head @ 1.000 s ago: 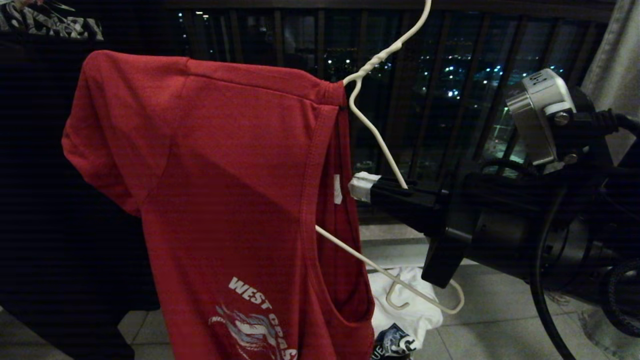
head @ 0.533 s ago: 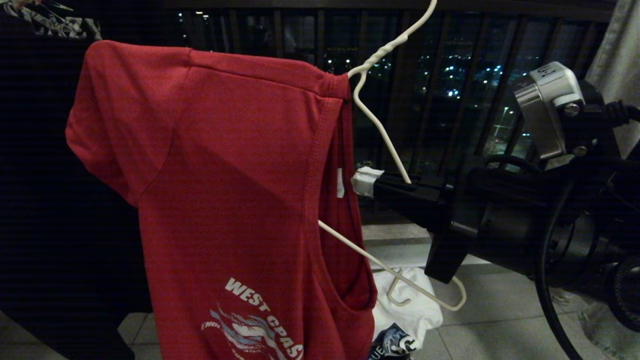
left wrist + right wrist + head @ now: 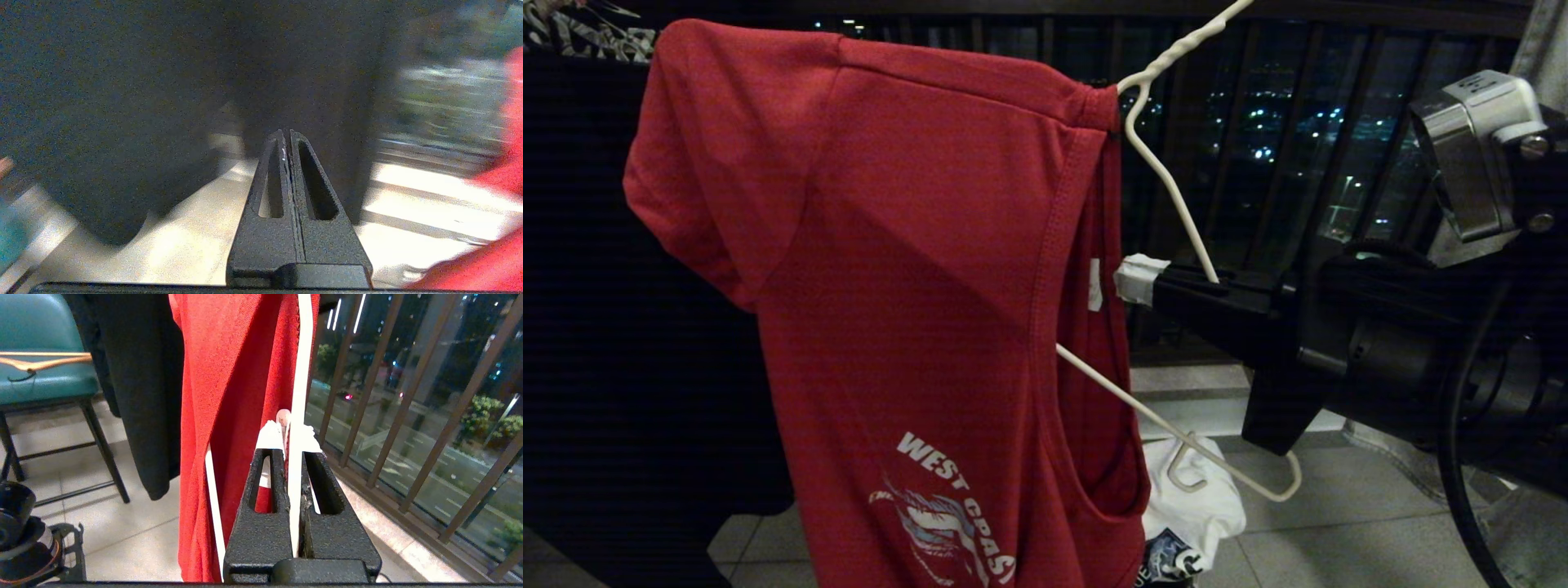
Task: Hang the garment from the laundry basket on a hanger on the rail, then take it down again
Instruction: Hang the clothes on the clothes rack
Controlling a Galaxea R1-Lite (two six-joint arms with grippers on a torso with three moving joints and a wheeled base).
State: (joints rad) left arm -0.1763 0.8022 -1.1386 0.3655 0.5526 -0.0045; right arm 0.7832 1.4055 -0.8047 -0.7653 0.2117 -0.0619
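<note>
**Right wrist view: hanger wire pinched, red shirt half on**

Right wrist view shows my right gripper [image 3: 291, 435] pressed together on the white wire of the hanger [image 3: 300, 375], the wire running straight up between my taped fingertips [image 3: 269, 437]. From the head view, I grip the hanger's bare arm just beside the garment [image 3: 915, 269]. The red T-shirt is draped over the hanger's other shoulder and hangs down from it, its "WEST" lettering low on the cloth. The hanger's twisted neck rises above the shirt's collar and out of sight. My left gripper [image 3: 288, 136] has its fingers shut flat together with nothing between them, in front of the dark garment. Below the hanger's free end a white T-shirt [image 3: 1205, 506] lies on the tiled floor [image 3: 1339, 531].
</note>
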